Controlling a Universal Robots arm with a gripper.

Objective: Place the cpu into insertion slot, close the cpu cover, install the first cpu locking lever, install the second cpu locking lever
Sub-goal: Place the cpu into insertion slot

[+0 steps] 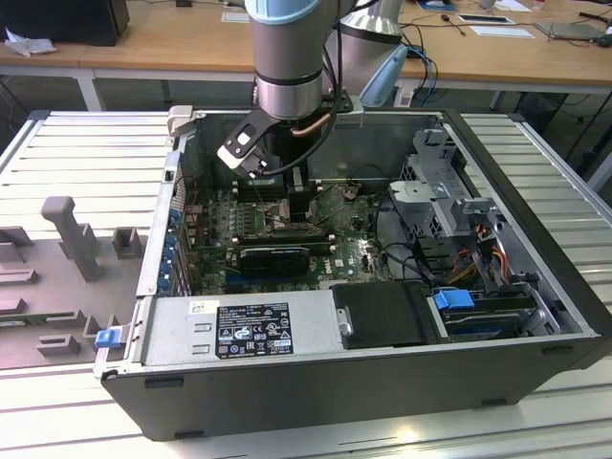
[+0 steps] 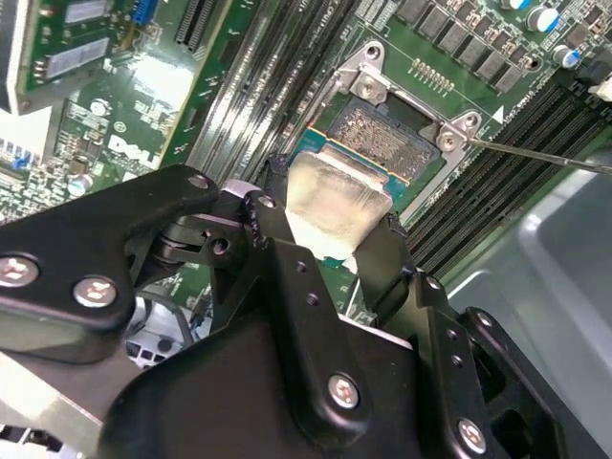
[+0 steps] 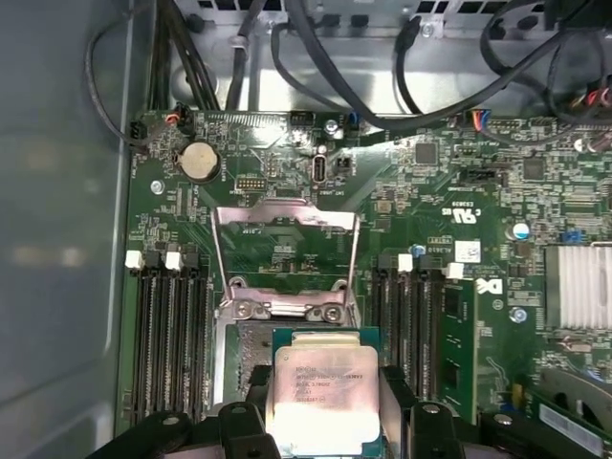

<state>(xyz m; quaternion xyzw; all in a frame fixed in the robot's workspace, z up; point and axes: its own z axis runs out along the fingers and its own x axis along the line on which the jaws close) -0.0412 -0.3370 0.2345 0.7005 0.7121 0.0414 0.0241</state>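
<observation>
My gripper [image 2: 335, 228] is shut on the cpu [image 2: 337, 203], a small square chip with a silvery top, one black finger on each side. I hold it just over the insertion slot [image 2: 384, 134], whose dark pin field shows beyond the chip's edge. In the first wrist view the cpu [image 3: 320, 387] sits between the fingers [image 3: 394, 384], partly covering the slot [image 3: 251, 346]. The cpu cover [image 3: 284, 218], a thin metal frame with a square window, stands swung open behind the slot. A thin locking lever [image 2: 545, 153] sticks out beside the socket. In the exterior view the gripper [image 1: 300, 206] reaches down to the green board [image 1: 359, 258].
Long black memory slots [image 3: 167, 335] run on both sides of the socket. Black cables [image 3: 316, 57] cross above the board's far edge. The case walls [image 1: 153, 249], a drive cage [image 1: 435, 196] and the power supply box [image 1: 249, 325] close in the board.
</observation>
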